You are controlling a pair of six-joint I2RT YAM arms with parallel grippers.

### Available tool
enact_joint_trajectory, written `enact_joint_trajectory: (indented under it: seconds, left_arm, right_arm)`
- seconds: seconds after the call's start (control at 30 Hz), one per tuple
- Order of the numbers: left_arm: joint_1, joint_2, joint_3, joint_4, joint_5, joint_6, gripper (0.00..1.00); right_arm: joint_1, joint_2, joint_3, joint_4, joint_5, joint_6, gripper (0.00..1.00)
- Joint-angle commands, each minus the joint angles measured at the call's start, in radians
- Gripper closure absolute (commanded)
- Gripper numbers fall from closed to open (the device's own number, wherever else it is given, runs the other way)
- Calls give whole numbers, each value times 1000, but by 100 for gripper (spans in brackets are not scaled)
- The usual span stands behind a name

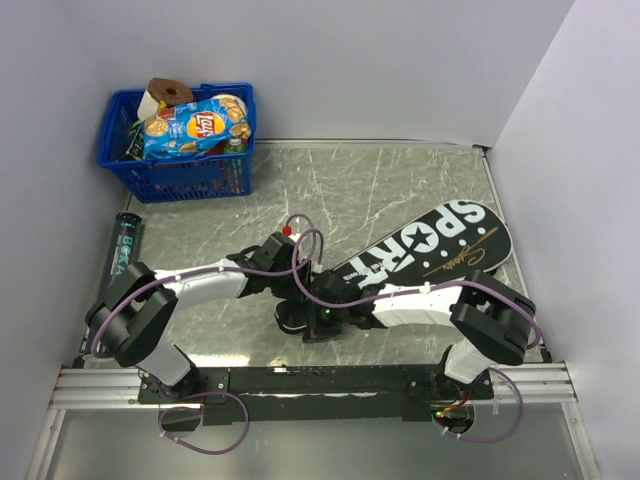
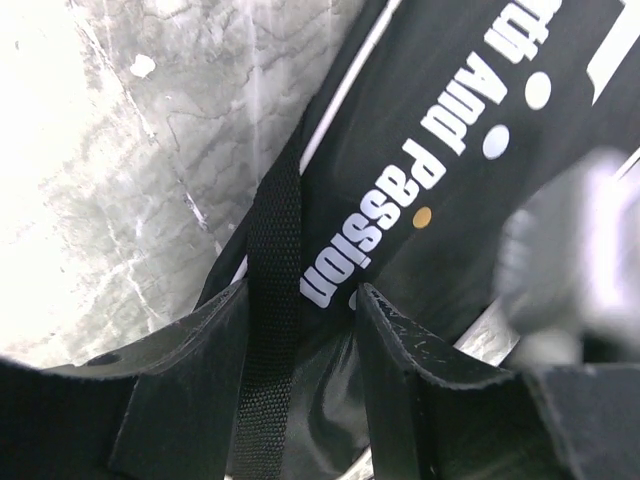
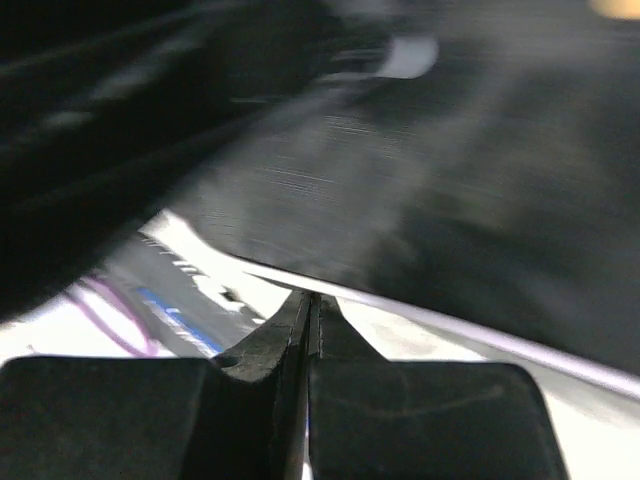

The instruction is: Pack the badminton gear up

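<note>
A large black racket-shaped cover [image 1: 440, 245] lettered "SPORT" lies diagonally on the scratched grey table [image 1: 380, 185], its wide head toward the far right and its narrow end near the middle, where both arms meet. The left gripper [image 2: 300, 295] hangs over the narrow end, its jaws partly apart. A black webbing strap [image 2: 275, 220] runs between them, beside white lettering that reads "And Passion". The right gripper [image 3: 310, 300] has its jaws pressed together at the cover's pale edge; the blur hides whether they pinch anything. A dark cylindrical tube [image 1: 124, 245] lies at the table's left edge. A blue plastic basket [image 1: 180, 175] of snacks stands at the far left.
</note>
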Motion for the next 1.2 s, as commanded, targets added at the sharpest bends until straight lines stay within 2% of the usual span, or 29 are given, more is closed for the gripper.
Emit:
enact_joint_trajectory:
  seconds: [0.0,0.17,0.43,0.5,0.57,0.6,0.63,0.67,0.77,0.97,1.13,1.17]
  left_arm:
    - [-24,-19,-59,33,48,-32,50]
    - [-24,-33,-76,57,57,-32,50]
    - [-24,-33,-64,80,68,-35,50]
    - [-24,-39,-64,85,67,-38,49]
    - [-24,-42,-63,85,67,-37,49]
    - [-22,-42,-57,79,62,-37,50]
    - [-22,-45,-57,79,62,-35,50]
    - [-22,-49,-57,76,61,-37,50]
    - [-22,-72,-59,71,45,-43,50]
    - [-22,-137,-30,10,-5,-41,49]
    - [-22,-246,35,-65,-77,-28,46]
    - [-16,-260,47,-91,-109,-25,45]
  right_arm:
    - [87,53,65,281,-64,113,100]
    - [142,125,88,369,-89,165,100]
    - [148,87,54,396,-61,179,100]
    - [151,101,43,448,-85,188,100]
    - [150,130,28,534,-110,199,93]
    - [154,136,25,546,-118,205,86]
    - [156,136,17,550,-118,205,83]
    - [154,129,11,548,-115,203,73]
    - [154,66,-12,499,-78,182,56]
    - [150,-143,-17,229,84,81,41]
    - [127,-362,40,-96,255,-42,31]
    - [110,-388,52,-137,300,-80,24]
